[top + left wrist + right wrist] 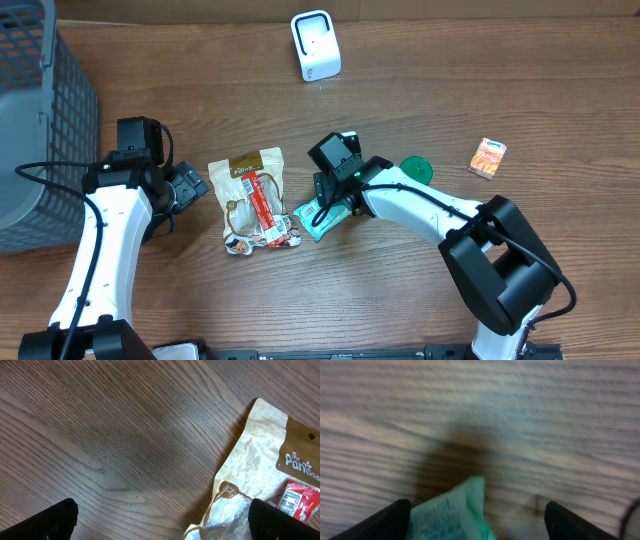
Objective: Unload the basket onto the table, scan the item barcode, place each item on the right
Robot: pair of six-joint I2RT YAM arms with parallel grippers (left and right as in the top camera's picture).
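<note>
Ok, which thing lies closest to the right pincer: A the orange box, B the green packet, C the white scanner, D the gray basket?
B: the green packet lies right at the right pincer, showing between its fingers in the right wrist view.

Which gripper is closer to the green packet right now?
Right. The right gripper sits directly over the green packet, which lies between its open fingers. The left gripper is off beyond the far side of the brown snack bag.
</note>
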